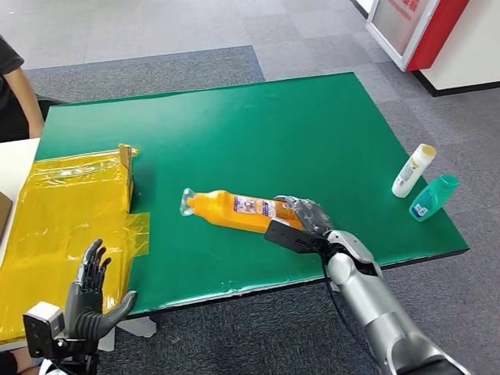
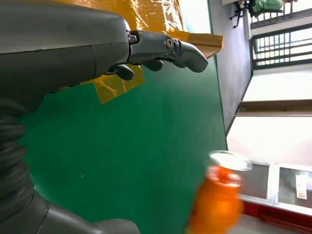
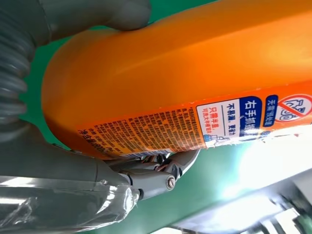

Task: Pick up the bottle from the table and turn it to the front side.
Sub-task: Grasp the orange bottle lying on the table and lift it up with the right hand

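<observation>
Nearest the robot, the left hand (image 1: 88, 293) hovers low at the tabletop's (image 1: 306, 125) near edge, fingers (image 1: 94, 262) spread and holding nothing, beside the yellow plastic-wrapped package (image 1: 65, 211). The orange bottle (image 1: 239, 211) lies well apart from it, toward the right. The right hand (image 1: 304, 223) is the nearer one: it wraps the bottle's base end, thumb over one side and fingers (image 3: 162, 178) curled under the other, so the bottle is gripped between them. The bottle's long axis runs roughly across the tabletop, its clear cap (image 1: 187, 201) pointing away from the right hand toward the package. It is a slim orange plastic bottle with a printed label (image 3: 221, 117) of small text and blue panels; judging by the fine print, this may be the back side. Farther right, a white bottle (image 1: 412, 169) and a teal bottle (image 1: 433, 195) lie near the tabletop's edge.
</observation>
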Tool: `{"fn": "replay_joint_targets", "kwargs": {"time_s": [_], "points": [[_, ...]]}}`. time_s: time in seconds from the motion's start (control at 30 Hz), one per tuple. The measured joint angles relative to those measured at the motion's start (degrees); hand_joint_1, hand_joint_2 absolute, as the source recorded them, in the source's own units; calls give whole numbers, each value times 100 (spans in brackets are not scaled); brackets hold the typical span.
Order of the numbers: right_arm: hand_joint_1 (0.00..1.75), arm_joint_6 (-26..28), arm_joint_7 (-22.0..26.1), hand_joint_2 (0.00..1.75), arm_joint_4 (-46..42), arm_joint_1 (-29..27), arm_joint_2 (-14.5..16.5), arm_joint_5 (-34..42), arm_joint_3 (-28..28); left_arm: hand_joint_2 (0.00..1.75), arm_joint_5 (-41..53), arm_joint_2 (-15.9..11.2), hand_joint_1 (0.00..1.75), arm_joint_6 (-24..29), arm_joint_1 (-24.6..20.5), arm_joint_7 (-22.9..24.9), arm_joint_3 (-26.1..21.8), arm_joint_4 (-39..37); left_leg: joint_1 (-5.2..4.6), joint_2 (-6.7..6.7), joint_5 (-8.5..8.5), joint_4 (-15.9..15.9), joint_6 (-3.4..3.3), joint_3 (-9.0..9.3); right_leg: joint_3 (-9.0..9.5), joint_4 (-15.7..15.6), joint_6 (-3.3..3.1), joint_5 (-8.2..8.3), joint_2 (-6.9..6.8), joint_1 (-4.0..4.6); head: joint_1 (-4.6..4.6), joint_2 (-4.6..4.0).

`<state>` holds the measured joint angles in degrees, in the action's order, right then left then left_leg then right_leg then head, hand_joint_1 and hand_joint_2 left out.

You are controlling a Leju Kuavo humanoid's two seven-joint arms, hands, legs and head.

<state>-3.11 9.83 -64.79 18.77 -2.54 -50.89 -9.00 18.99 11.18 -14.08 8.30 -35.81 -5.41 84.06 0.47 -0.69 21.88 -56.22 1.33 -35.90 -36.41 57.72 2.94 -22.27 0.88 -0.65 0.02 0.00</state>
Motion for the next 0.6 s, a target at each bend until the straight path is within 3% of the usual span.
{"fn": "replay_joint_targets", "kwargs": {"time_s": [0.13,0.23,0.37,0.6], "points": [[175,-102,126,175,-1229,-676,502,946,212,175,-19,141,0,-131,97,242,-21,272,5,-7,3,1,1,-5,-4,0,-3,-16,-10,5,0,0],[175,-196,240,175,-1674,-956,810,1362,325,175,-105,253,0,-172,82,538,-36,416,5,-8,6,1,-1,-7,-5,0,-4,-16,-12,6,0,0],[175,-427,414,175,-1930,-1187,1178,1948,484,175,-403,343,0,-238,-11,962,-88,466,5,-7,9,1,-4,-6,-5,0,-7,-14,-12,5,0,0],[175,-489,464,175,-2045,-1336,1425,2037,583,175,-498,390,0,-276,-69,1047,-113,466,4,-7,8,1,-5,-5,-5,-1,-4,-12,-12,4,0,0]]}}
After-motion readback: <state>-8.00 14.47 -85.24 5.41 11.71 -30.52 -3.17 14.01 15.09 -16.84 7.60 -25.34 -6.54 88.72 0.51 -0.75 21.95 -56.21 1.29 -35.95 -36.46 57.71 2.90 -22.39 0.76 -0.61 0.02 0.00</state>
